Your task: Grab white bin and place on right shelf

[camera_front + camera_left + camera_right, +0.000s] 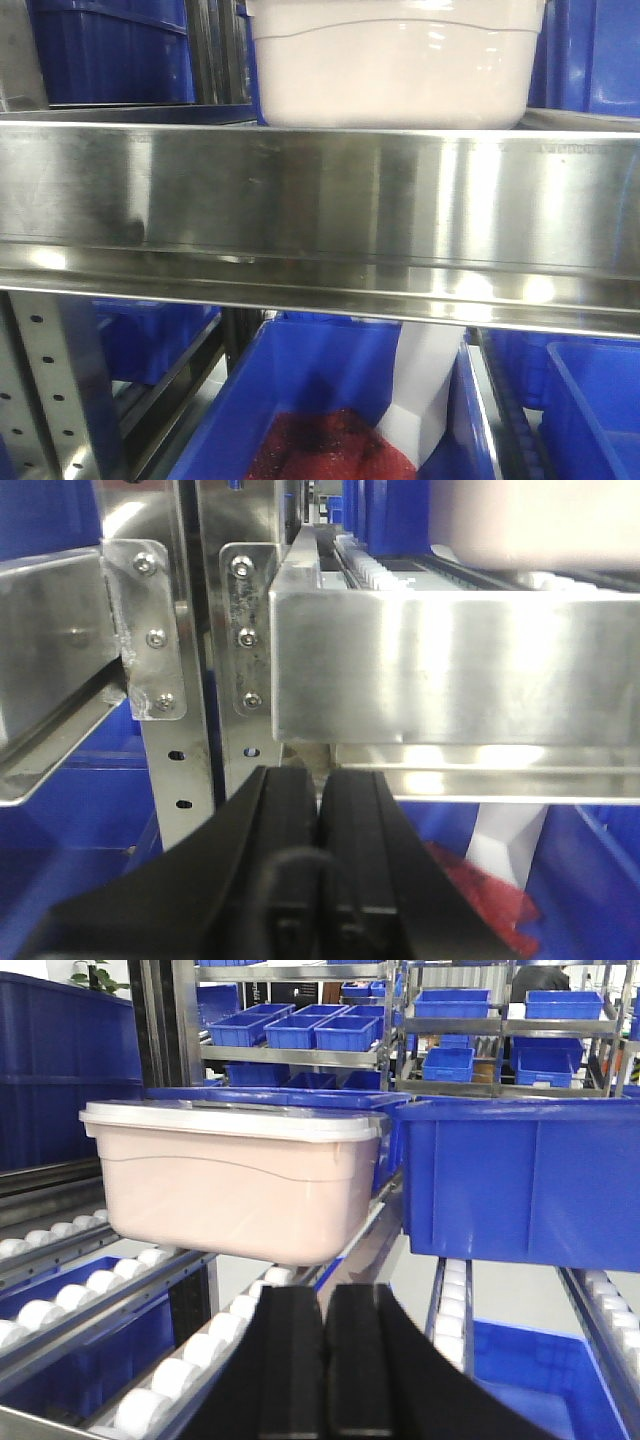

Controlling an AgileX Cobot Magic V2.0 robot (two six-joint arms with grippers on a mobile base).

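So there's just one white bin [235, 1175] here, and it's sitting up on the right shelf [320, 215], resting on the white rollers [160, 1405] behind that broad shiny front rail, lid on. One big blue bin [520, 1180] is just beside it on the same tier. In the front view, one more blue bin [330, 400] sits on the tier below, holding some red stuff [330, 450]. Both grippers are clear of the tub: the left gripper [320, 810] has its two fingers pressed together with nothing between them, hanging below the rail, and the right gripper [325, 1330] is the same, fingers together, empty.
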